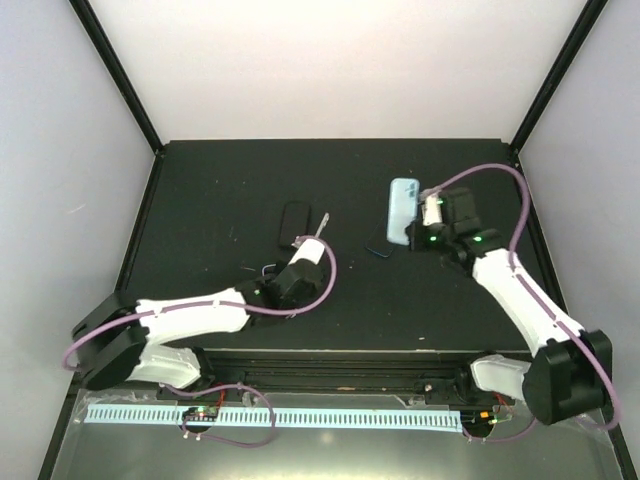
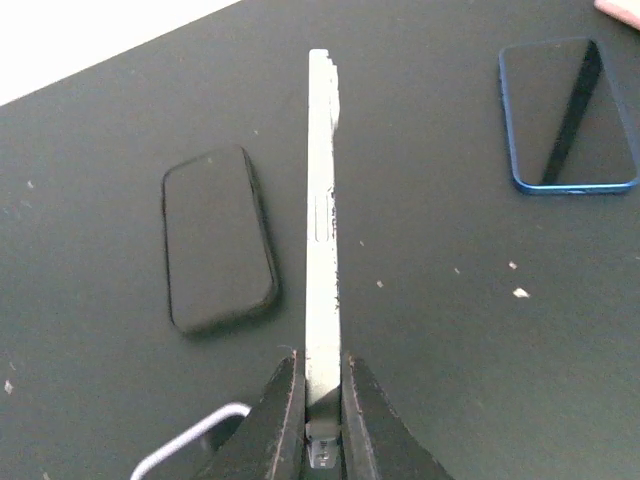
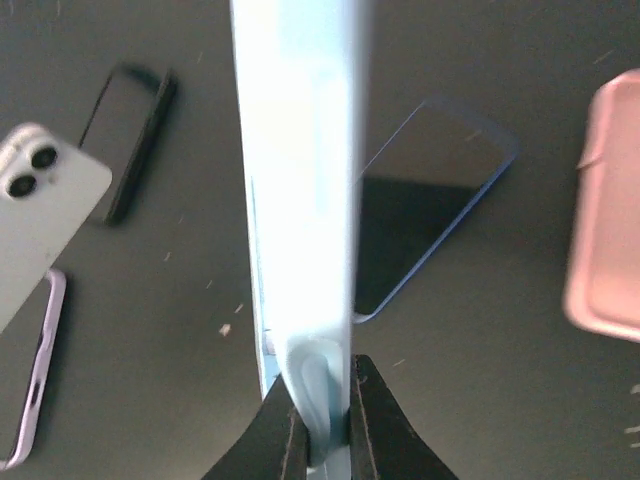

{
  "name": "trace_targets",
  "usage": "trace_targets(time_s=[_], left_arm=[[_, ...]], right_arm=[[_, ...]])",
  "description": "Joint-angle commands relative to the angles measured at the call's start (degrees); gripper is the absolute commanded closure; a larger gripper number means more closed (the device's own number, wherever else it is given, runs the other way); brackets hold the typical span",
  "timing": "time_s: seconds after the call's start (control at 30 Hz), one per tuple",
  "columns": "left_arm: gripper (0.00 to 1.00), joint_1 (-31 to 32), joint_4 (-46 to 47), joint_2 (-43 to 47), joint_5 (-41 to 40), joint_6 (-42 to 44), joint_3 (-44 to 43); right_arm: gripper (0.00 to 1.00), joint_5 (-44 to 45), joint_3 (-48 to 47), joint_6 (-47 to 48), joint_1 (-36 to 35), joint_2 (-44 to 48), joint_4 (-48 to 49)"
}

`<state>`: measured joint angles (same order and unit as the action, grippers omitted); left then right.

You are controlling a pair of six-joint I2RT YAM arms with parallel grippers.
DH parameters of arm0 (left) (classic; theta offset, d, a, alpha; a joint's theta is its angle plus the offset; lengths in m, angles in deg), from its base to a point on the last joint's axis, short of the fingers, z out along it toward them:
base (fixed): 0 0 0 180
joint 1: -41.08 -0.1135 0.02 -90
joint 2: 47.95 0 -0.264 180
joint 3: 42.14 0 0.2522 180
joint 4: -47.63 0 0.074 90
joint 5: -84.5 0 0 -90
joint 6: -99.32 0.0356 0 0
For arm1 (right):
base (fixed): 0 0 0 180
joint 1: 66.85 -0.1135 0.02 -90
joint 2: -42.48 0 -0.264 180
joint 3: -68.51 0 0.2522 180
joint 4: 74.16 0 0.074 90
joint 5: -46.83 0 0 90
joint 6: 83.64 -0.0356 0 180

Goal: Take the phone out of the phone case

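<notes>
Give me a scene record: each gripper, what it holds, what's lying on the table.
left gripper: shut on white phone, seen edge-on from its wrist camera
right gripper: shut on light blue case, seen edge-on
blue phone: flat on table, screen up, no case on it
black phone: flat on table, cased or bare unclear
lavender phone: on table, screen up
pink case: cut off at the edge of the right wrist view
</notes>
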<state>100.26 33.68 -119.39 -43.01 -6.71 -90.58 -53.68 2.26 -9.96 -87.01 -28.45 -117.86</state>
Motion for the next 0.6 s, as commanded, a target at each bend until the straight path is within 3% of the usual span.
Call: trace_targets(time_s=[0.0, 0.07, 0.13, 0.27, 0.57], left_arm=[[0.98, -1.64, -1.61, -10.47, -6.0, 10.11, -11.88], [0.99, -1.52, -3.38, -16.97, -10.64, 13.86, -17.21], [0.98, -1.52, -2.65, -22.73, -13.8, 18.49, -21.94], [0.99, -2.26, -0.52, -31.4, -16.98, 25.16, -28.35], [0.98, -3.89, -12.55, -44.26, -18.86, 23.78, -40.84]], right_arm=[[0.99, -5.7, 1.61, 7.7, 13.99, 5.29, 4.02], [0.99, -19.08, 2.42, 13.17, 24.0, 6.19, 4.53], [0.99, -26.0, 1.44, 15.03, 30.43, 4.86, 2.27], [0.99, -39.46, -0.07, 17.56, 37.76, -1.43, -2.51], [0.99, -44.41, -3.51, 21.65, 40.32, -14.29, -9.96]])
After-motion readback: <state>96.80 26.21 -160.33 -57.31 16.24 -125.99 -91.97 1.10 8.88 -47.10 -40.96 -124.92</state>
